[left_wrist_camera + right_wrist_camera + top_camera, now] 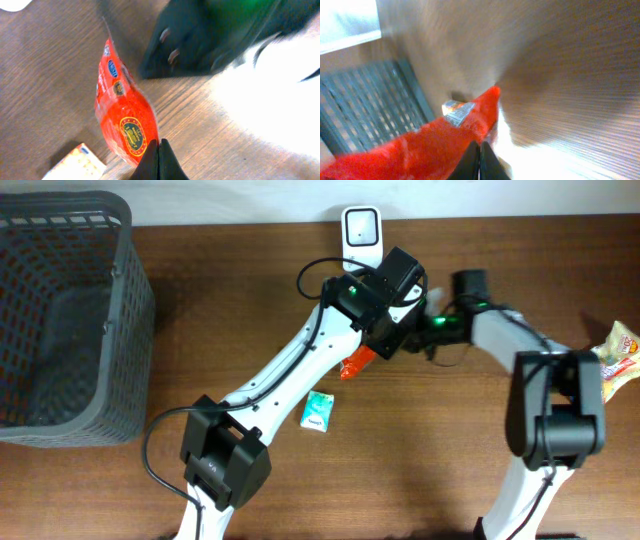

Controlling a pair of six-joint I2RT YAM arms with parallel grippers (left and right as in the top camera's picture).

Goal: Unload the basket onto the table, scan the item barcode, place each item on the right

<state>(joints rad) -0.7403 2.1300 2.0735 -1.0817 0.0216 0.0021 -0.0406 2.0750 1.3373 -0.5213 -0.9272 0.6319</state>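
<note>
A red snack packet (356,365) hangs just above the table under the left arm's wrist (385,292). In the left wrist view the packet (122,117) stands on edge, and my left gripper (159,150) is shut on its lower edge. In the right wrist view the same packet (420,145) fills the lower left, with my right gripper (480,150) shut on its near edge. Overhead, both sets of fingertips are hidden beneath the left wrist. The white scanner (360,230) stands at the table's back edge, just behind the grippers. No barcode shows.
A dark mesh basket (60,320) takes up the left of the table. A small white-and-teal sachet (317,410) lies in front of the packet. A yellow snack bag (620,355) lies at the right edge.
</note>
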